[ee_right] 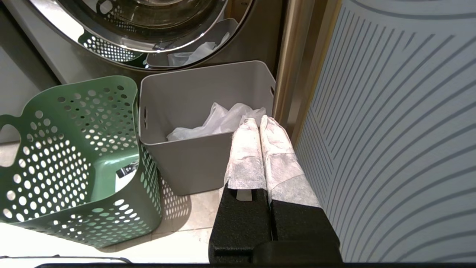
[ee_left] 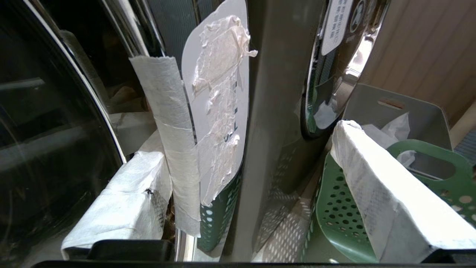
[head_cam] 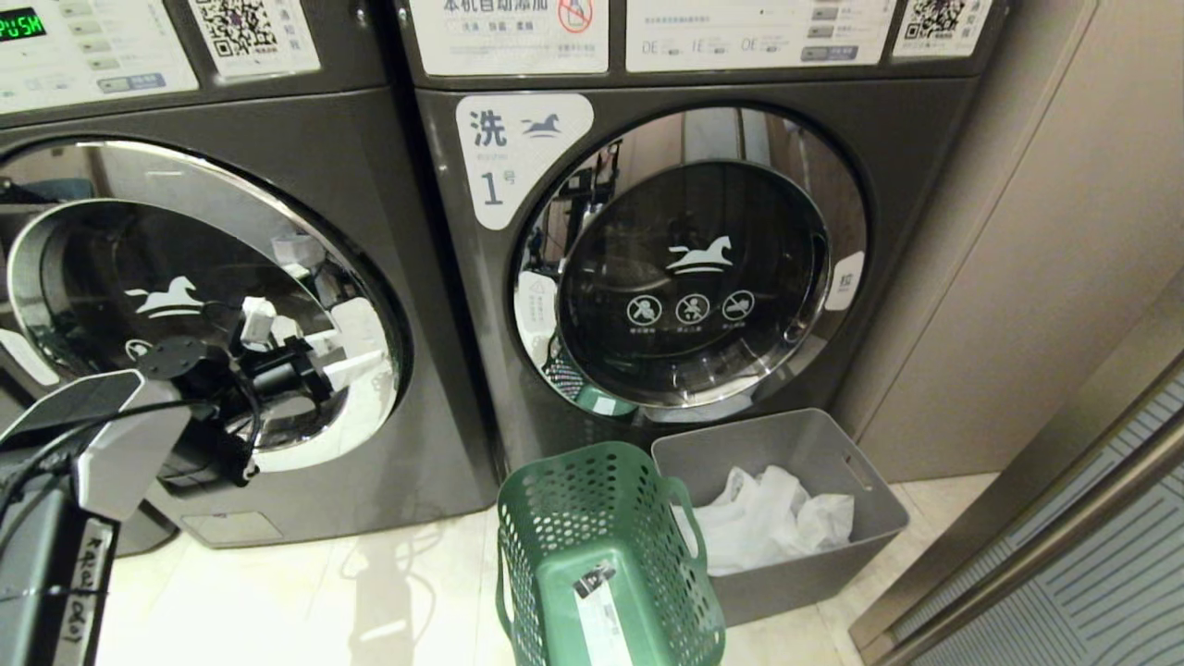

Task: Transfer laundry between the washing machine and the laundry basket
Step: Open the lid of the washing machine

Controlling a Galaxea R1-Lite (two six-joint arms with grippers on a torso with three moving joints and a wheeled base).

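In the head view the left gripper [head_cam: 319,356] is raised before the round chrome-rimmed glass door [head_cam: 199,305] of the dark grey front-loading washing machine [head_cam: 388,277] on the left, its paper-wrapped fingers spread wide and holding nothing. The left wrist view shows what the head view cannot: the two wrapped fingers [ee_left: 126,201] stand far apart, one close to the door's chrome rim beside a strip of white tape [ee_left: 174,149] and a torn white label [ee_left: 219,111], the other over the rim of the dark green plastic basket with round holes [ee_left: 334,208]. That basket [head_cam: 601,546] stands on the pale floor in front of the identical machine marked "1" [head_cam: 694,259], touching or just beside a solid grey plastic bin [head_cam: 860,499] that holds crumpled white plastic [head_cam: 768,518]. Only the right wrist view shows the right gripper [ee_right: 262,121]: its wrapped fingers are pressed together, empty, hanging near the grey bin's [ee_right: 208,89] corner beside a striped wall panel [ee_right: 390,130]. That view looks into the green basket [ee_right: 74,156], where no garment shows. No laundry is visible in any view.
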